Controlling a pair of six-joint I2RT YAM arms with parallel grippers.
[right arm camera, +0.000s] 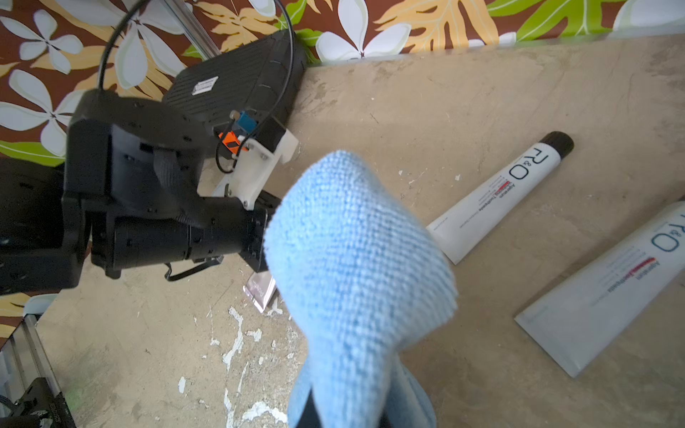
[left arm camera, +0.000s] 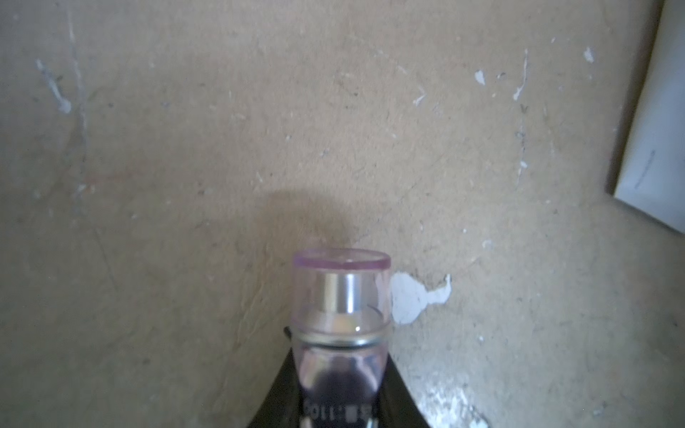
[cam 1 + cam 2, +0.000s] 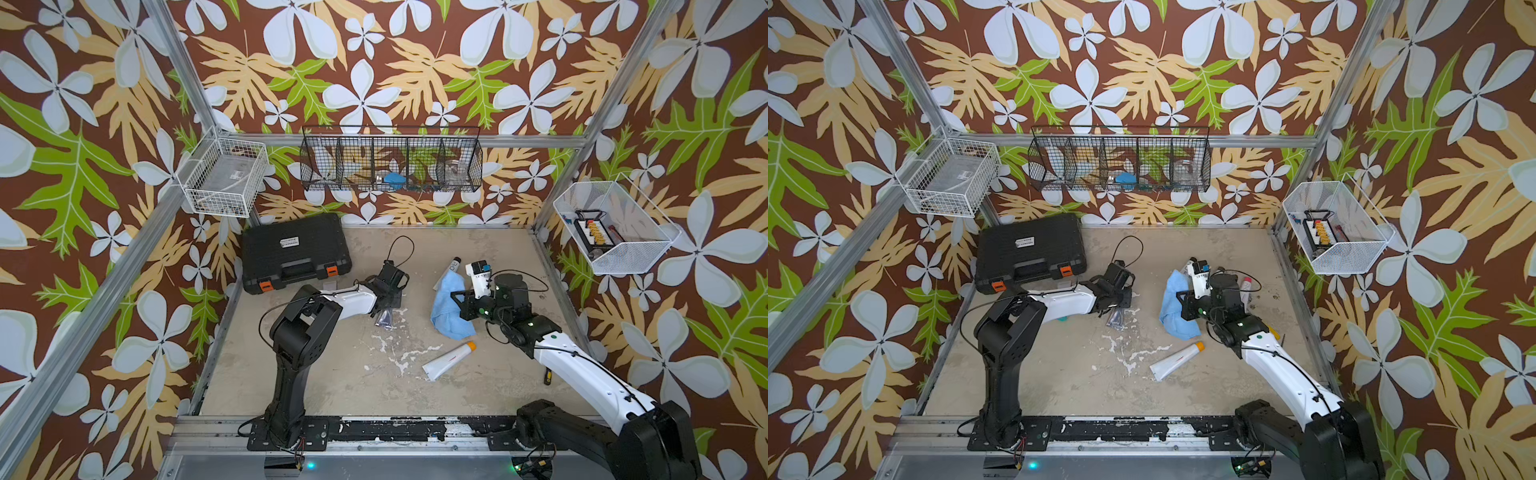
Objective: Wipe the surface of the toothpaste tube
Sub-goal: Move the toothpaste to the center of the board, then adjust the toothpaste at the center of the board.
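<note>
Two arms reach over my table [image 3: 316,374]. My left gripper [image 3: 386,305] is opening around a shiny tube [image 3: 384,320], near the middle, in front of the black case [image 3: 295,249]. The tube's clear cap [image 2: 341,289] sticks out past the fingers. I cannot tell if the tube touches the table. My right gripper [image 3: 460,307] is pinched tight on a blue cloth [image 3: 449,320], well apart from that tube. A white tube [image 3: 449,360] with an orange cap lies just beside the cloth, on the near side.
</note>
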